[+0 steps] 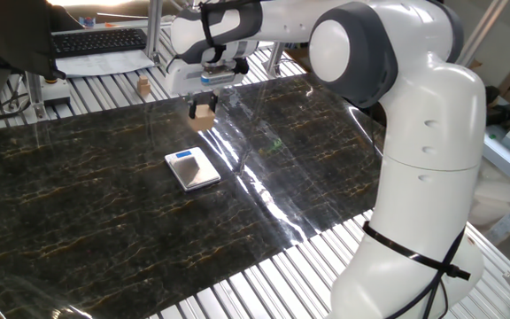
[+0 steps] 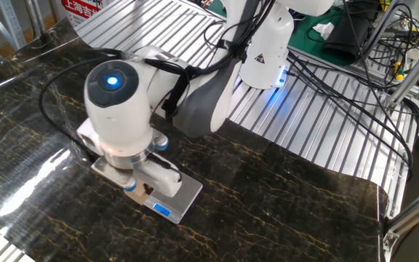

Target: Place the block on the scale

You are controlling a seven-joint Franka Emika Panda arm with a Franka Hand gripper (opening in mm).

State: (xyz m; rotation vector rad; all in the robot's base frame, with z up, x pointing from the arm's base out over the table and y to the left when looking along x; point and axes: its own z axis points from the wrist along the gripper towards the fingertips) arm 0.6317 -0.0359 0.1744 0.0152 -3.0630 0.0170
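Note:
The block (image 1: pixel 204 114), a small tan wooden cube, hangs in the air between the fingers of my gripper (image 1: pixel 204 108), which is shut on it. It is above the dark marbled mat, behind and slightly right of the scale (image 1: pixel 192 168), a flat silver square with a blue display strip. In the other fixed view the arm's wrist hides most of the block; only a tan corner (image 2: pixel 134 196) shows under the gripper (image 2: pixel 138 193), right at the scale's (image 2: pixel 180 190) left edge.
A tinier tan wooden piece (image 1: pixel 142 86) stands on the slatted metal table behind the mat. A keyboard (image 1: pixel 98 41) lies at the back left. The robot's white base (image 1: pixel 414 221) rises at the right. Cables (image 2: pixel 340 80) run across the far table.

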